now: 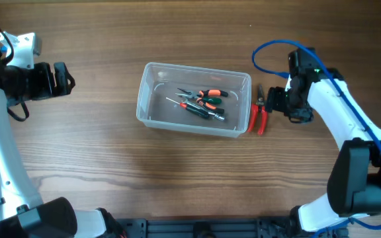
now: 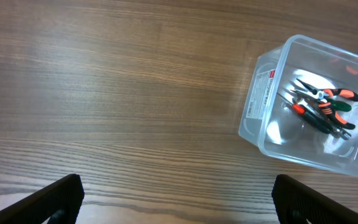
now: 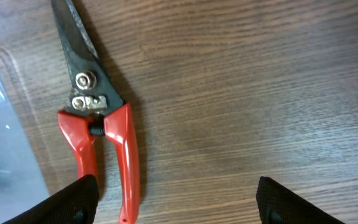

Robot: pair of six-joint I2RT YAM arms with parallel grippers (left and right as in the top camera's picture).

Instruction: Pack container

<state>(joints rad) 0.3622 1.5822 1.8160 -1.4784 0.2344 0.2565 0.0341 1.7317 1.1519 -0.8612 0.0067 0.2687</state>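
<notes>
The container [image 1: 152, 106] is recorded upright and uncovered near the middle of the counter, slightly toward the far edge, long sides roughly parallel to it (marginally skewed). Clear plastic, rounded corners and a thick rim are noted; hand tools [image 1: 202, 102] are contained.

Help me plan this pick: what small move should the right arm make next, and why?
Probably shift the open right gripper sideways until it straddles the red snips at their handles. They lie on the table beside the container, off-centre near one finger, not between both.
</notes>
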